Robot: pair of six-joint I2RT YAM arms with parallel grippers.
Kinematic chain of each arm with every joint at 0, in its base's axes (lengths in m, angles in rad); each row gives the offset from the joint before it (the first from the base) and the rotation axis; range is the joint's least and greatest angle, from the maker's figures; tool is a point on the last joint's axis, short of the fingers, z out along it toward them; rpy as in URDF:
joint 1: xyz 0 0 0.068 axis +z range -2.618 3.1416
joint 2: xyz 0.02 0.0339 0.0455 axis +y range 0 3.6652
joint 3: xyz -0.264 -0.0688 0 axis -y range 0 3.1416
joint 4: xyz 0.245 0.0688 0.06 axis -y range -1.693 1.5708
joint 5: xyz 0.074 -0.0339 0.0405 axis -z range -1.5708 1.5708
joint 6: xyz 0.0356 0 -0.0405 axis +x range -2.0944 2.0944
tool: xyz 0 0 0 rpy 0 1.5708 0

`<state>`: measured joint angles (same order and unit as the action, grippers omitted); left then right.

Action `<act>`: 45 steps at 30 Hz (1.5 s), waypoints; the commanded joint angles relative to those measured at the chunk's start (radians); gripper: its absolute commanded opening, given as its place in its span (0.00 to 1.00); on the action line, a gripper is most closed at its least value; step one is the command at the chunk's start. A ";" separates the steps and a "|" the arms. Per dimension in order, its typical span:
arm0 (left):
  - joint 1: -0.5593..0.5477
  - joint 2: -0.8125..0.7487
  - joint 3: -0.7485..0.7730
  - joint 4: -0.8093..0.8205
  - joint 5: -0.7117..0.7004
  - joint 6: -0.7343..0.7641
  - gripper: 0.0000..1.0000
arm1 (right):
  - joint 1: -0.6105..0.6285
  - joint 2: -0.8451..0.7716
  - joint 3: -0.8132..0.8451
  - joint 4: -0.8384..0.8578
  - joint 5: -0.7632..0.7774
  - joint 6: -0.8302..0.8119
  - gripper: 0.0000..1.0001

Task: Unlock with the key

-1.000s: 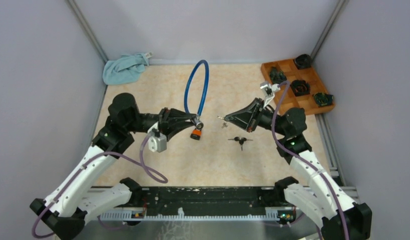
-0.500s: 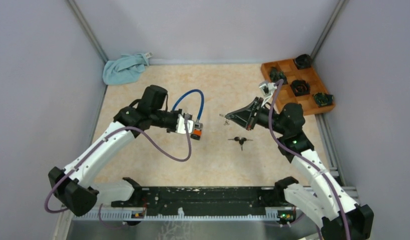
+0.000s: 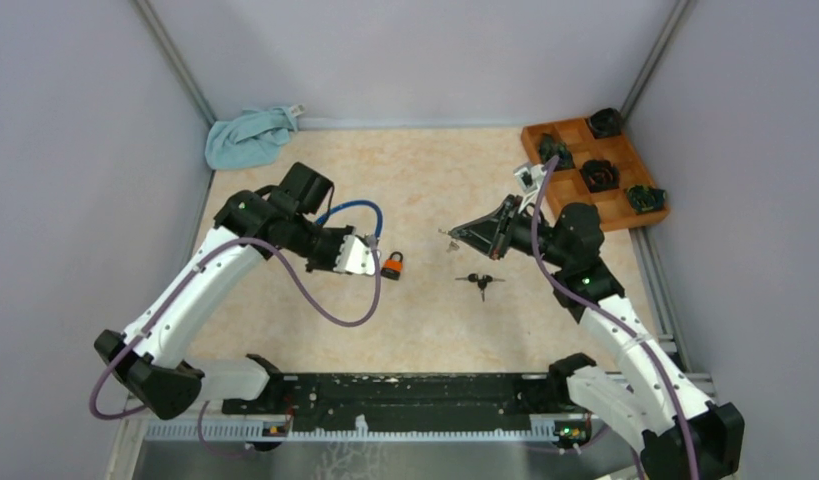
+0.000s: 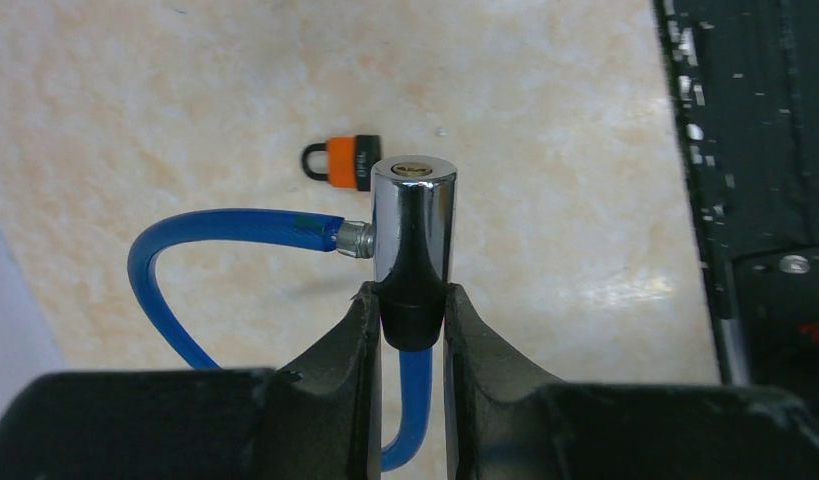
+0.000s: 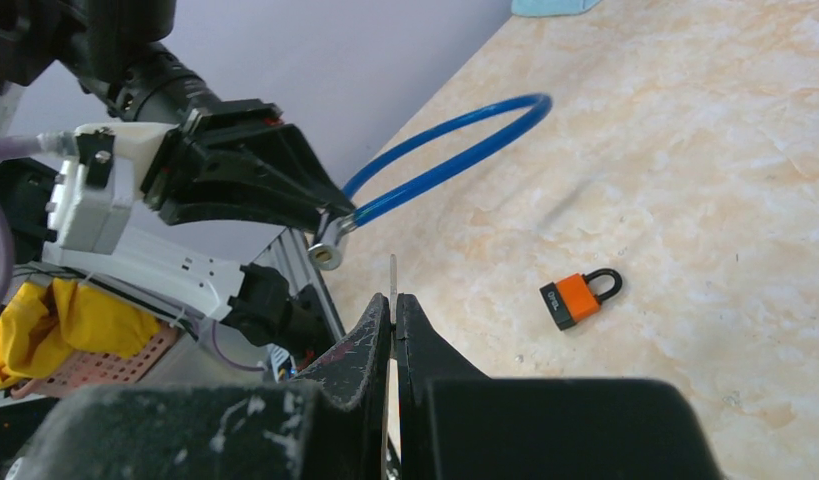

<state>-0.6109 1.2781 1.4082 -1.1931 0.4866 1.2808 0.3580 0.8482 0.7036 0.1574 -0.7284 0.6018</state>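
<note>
My left gripper (image 3: 371,250) is shut on the black base of a chrome lock cylinder (image 4: 413,215), and its keyhole end faces away from the wrist. A blue cable (image 4: 185,240) loops out of the cylinder's side. My right gripper (image 3: 455,235) is shut on a thin silver key (image 5: 392,275) whose blade sticks out past the fingertips toward the cylinder (image 5: 328,250). There is a gap between key and cylinder. An orange padlock (image 3: 392,265) lies on the table below the cylinder, apart from both grippers.
Three black keys (image 3: 480,281) lie on the table mid-right. A wooden tray (image 3: 575,205) with dark parts stands at the back right. A light blue cloth (image 3: 247,138) lies in the back left corner. The black base rail (image 3: 405,395) runs along the near edge.
My left arm has lowered and turned the cable lock. The blue loop came down with it, still held clear of the table. The right gripper with the key barely moved.
</note>
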 commanded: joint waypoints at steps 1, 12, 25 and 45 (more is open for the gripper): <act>-0.004 -0.012 0.070 -0.221 0.061 0.009 0.00 | 0.007 0.007 0.056 0.026 0.017 -0.005 0.00; -0.035 0.308 0.160 -0.226 -0.094 -0.125 0.42 | 0.007 0.076 0.065 0.043 0.069 0.035 0.00; 0.041 0.385 0.088 0.045 -0.237 0.025 0.97 | 0.000 0.113 0.054 0.034 0.098 0.034 0.00; -0.096 0.422 -0.350 0.258 -0.098 -0.083 0.68 | -0.058 0.112 0.107 -0.077 0.138 -0.007 0.00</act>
<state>-0.6937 1.6749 1.0466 -0.8749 0.3229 1.1893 0.3042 0.9707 0.7452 0.0711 -0.6098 0.6102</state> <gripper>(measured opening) 0.703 0.012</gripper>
